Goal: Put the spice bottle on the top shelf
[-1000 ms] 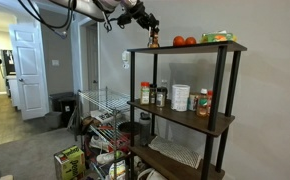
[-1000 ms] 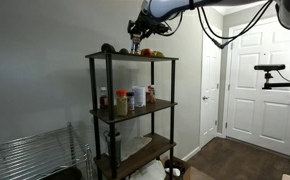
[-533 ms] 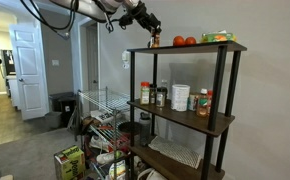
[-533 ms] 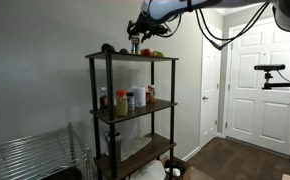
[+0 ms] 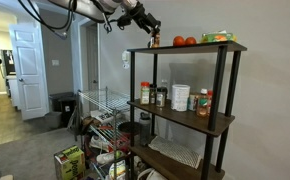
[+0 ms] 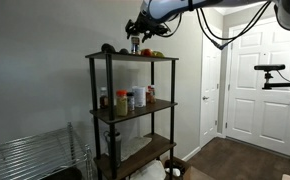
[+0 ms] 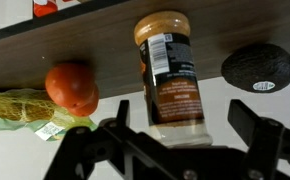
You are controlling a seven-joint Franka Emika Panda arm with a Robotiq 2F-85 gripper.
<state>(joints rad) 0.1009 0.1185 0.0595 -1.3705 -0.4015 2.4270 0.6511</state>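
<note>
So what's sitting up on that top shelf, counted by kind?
spice bottle: 1
red tomatoes: 2
dark avocados: 2
wrapped yellow-green corn: 1
Total: 6

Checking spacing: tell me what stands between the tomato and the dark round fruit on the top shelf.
The spice bottle, in the wrist view: tomato on one side, dark round fruit on the other.
</note>
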